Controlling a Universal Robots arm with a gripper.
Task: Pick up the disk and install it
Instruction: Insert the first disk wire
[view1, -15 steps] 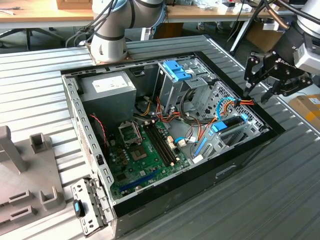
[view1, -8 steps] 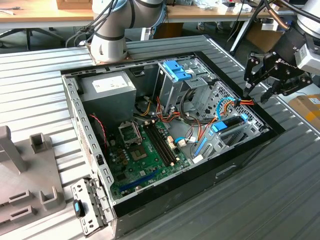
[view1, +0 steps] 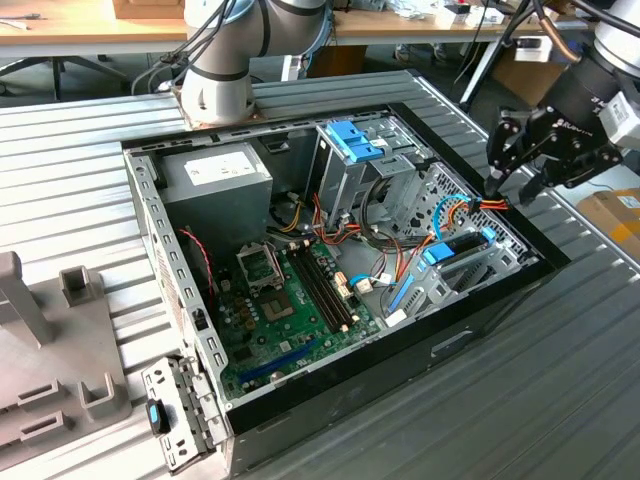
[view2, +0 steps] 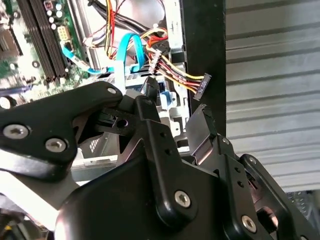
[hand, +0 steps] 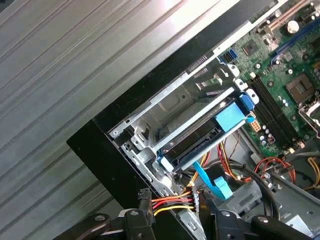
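Observation:
The disk (view1: 458, 242) lies in the drive bay at the corner of the open computer case on the exterior view's right, with its blue carrier rail along its edges. In the first wrist view the disk (hand: 196, 141) sits inside the metal bay frame, its blue tab toward the motherboard. My gripper (view1: 512, 188) hovers just above the case rim beside the bay, fingers apart. A black connector (hand: 196, 200) on red, orange and yellow wires lies between the fingers, close to one fingertip (hand: 207, 206). In the second wrist view that connector (view2: 202, 86) sticks out past my gripper (view2: 175, 102).
A tall metal cage with a blue latch (view1: 352, 140) stands behind the bay. Motherboard (view1: 290, 290) and power supply (view1: 215, 180) fill the case. The arm's base (view1: 215, 90) is behind it. A loose metal bracket (view1: 175, 415) and grey fixture (view1: 50, 340) lie at the exterior view's left.

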